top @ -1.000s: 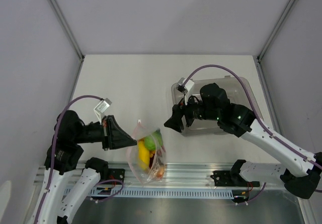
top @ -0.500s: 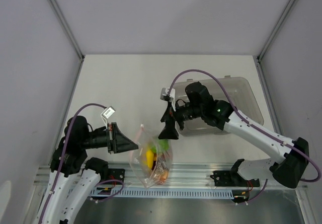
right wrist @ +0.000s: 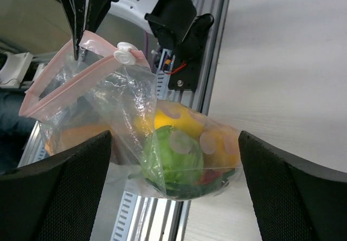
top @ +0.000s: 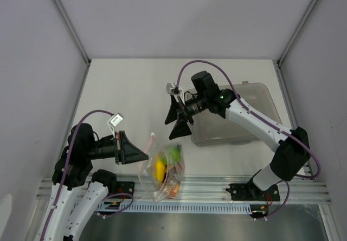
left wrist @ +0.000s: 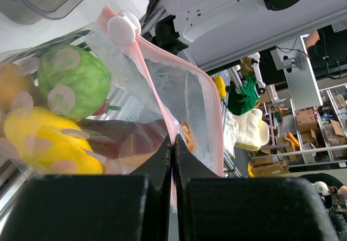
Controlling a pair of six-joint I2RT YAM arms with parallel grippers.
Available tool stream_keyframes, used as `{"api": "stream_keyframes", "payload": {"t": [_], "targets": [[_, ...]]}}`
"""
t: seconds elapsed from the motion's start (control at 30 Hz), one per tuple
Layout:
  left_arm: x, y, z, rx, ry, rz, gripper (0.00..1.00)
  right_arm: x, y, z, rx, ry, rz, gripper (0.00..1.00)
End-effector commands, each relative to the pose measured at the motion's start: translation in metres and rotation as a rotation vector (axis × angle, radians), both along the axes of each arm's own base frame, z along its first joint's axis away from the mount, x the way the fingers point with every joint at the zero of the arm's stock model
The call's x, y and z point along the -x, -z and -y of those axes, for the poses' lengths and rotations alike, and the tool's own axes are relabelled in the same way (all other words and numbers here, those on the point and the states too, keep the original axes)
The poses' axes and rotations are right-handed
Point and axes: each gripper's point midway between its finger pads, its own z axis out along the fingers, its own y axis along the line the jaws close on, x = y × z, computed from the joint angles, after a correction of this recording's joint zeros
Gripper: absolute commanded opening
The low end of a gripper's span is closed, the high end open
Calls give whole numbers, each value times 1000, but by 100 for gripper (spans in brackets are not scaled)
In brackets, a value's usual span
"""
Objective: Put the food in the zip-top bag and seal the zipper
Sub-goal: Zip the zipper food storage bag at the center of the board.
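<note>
The zip-top bag (top: 162,170) hangs over the table's near edge, with the food inside it: a green round fruit (right wrist: 173,154), a yellow fruit (right wrist: 187,121) and darker pieces below. My left gripper (top: 146,156) is shut on the bag's pink zipper (left wrist: 154,70) edge, pinching it at the fingertips (left wrist: 173,143). A white slider tab (right wrist: 126,52) sits on the strip, and the mouth gapes beside it. My right gripper (top: 174,116) stands wide open a little beyond the bag and holds nothing. In the right wrist view the bag (right wrist: 135,111) lies ahead between the fingers.
A grey translucent bin (top: 238,119) sits on the table under the right arm. An aluminium rail (top: 217,189) runs along the near edge below the bag. Side walls close in the table on the left and right.
The right gripper has opened fully and moved left toward the bag. The left gripper has kept its pinch and barely moved, and the bag has settled slightly.
</note>
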Motion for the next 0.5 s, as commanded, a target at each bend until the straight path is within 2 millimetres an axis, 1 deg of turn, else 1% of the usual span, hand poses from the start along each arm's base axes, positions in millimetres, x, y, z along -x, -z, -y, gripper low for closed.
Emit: {"api": "stream_keyframes", "payload": {"t": [0.0,0.03,0.07,0.13,0.2,0.37,0.47], "targets": [[0,-16,1,19,16,63,1,9,-16,-5,-63,-124,-14,100],[-2,-15,2,19,15,59,1,8,-11,-8,-60,-140,-34,99],[-3,-16,2,20,15,63,1,13,-11,-10,-62,-165,-42,99],[-5,-16,3,20,18,61,1,16,-9,-15,-57,-179,-37,99],[-6,-15,3,20,18,58,1,23,-6,-18,-57,-208,-47,97],[-10,-14,4,20,21,58,0,42,-1,-25,-53,-269,-59,88],[-11,-13,5,21,21,58,1,49,-5,-24,-81,-314,-80,83]]}}
